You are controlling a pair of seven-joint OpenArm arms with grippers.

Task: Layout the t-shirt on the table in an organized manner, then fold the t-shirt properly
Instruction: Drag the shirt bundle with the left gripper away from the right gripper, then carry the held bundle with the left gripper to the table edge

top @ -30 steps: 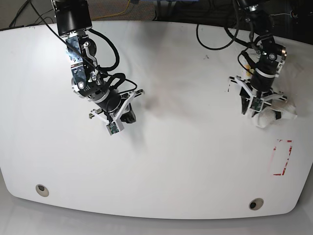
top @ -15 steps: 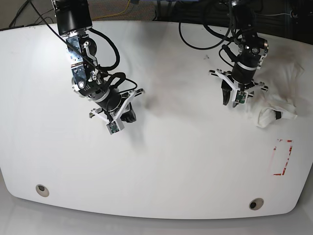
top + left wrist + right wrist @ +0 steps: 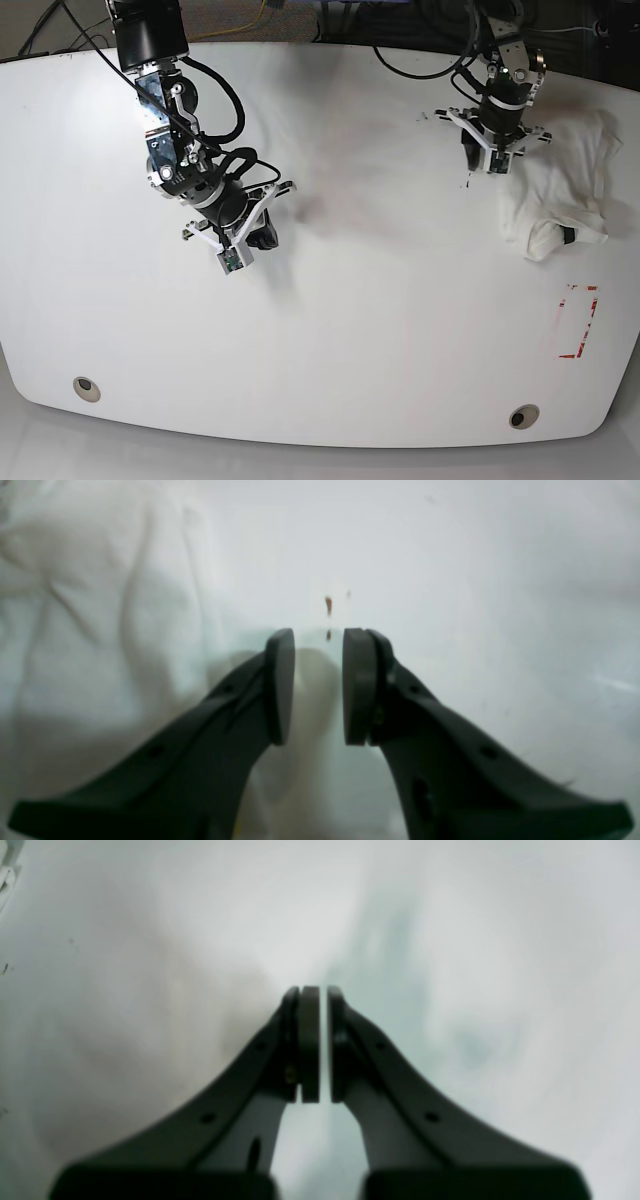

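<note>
Left hand (image 3: 493, 158) upper right of base view, pads slightly apart, gripping nothing, over bare counter (image 3: 400, 300) beside crumpled t-shirt (image 3: 560, 185). Right hand (image 3: 252, 243) left of centre, pads pressed together, empty. Glossy white surface; red tape outline (image 3: 577, 322) lower right.

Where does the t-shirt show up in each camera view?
Base: the t-shirt lies crumpled at the right edge of the table, beside the left gripper.
Left wrist: white folds fill the left side.
Right wrist: not in view.
Shared landmark: the left gripper by the cloth.
</note>
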